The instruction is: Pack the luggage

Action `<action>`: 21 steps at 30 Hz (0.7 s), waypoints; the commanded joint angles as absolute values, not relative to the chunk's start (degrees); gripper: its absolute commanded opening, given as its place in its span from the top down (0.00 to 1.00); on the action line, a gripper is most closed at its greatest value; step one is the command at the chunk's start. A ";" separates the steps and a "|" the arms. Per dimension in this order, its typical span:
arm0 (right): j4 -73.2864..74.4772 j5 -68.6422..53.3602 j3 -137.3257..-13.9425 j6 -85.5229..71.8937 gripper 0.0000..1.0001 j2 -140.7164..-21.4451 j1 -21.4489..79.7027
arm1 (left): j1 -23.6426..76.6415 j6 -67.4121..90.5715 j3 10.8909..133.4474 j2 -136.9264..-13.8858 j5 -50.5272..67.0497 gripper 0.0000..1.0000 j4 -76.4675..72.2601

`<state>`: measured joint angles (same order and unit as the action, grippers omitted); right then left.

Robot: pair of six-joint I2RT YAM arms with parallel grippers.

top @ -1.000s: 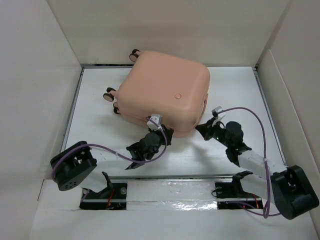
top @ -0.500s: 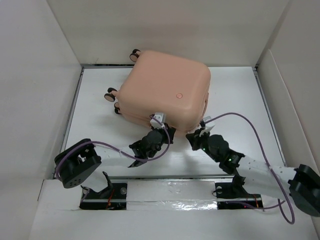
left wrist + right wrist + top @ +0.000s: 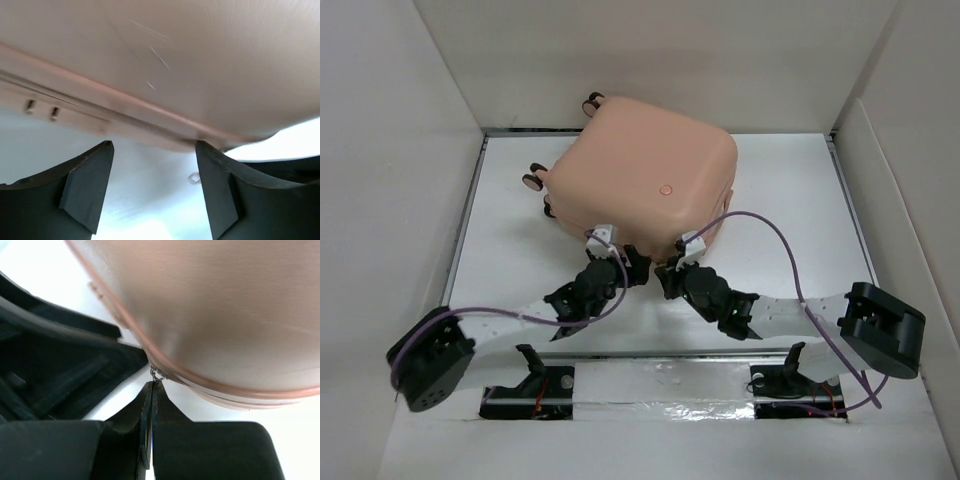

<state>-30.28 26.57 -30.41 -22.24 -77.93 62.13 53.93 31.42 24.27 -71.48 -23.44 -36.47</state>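
— Where is the luggage (image 3: pixel 645 185)?
— Closed, shell up, on the white table (image 3: pixel 790 200), toward the far side, wheels (image 3: pixel 533 180) at its far-left end.
— And the left gripper (image 3: pixel 152 150)?
— Jaws well apart, holding nothing, just beside the near seam.
— The right gripper (image 3: pixel 151 387)?
— Fingers pressed together, tips against a small metal ring (image 3: pixel 156 373) on the seam. Whether they pinch it cannot be told.
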 commanded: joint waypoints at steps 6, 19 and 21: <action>-40.34 13.10 -27.86 -25.40 1.00 -77.78 65.92 | 44.40 44.82 27.39 -42.29 -26.89 0.32 -17.33; -39.64 8.53 -25.84 -23.12 1.00 -75.15 62.49 | 0.36 53.53 40.42 -57.20 -5.55 0.28 -16.00; -39.46 8.17 -25.31 -22.94 1.00 -74.62 62.49 | -1.83 52.22 44.97 -64.13 -3.36 0.25 -14.51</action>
